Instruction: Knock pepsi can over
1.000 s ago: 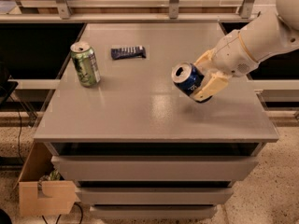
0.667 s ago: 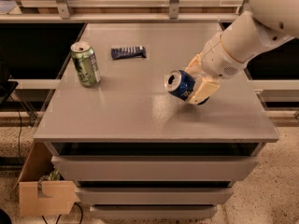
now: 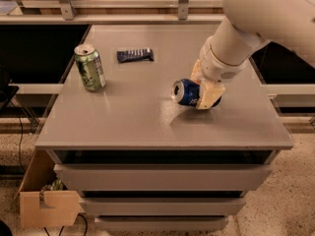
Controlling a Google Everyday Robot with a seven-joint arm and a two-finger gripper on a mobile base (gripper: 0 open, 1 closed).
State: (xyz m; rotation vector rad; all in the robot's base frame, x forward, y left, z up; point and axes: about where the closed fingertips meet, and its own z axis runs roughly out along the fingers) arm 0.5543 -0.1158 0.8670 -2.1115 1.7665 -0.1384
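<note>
The pepsi can (image 3: 186, 92) is a dark blue can with a silver top. It is held on its side just above the grey table (image 3: 147, 122), right of the middle, its top facing left. My gripper (image 3: 204, 91) is shut on the can's body, with a cream finger (image 3: 210, 95) across its near side. The white arm reaches in from the upper right and hides the can's bottom end.
A green can (image 3: 90, 67) stands upright at the table's left. A flat dark blue wrapper (image 3: 135, 55) lies behind the middle. A cardboard box (image 3: 49, 205) sits on the floor at lower left. Drawers front the table.
The arm has swung down and left with the can. The can has gone from tilted in the air to nearly level just above the table.
</note>
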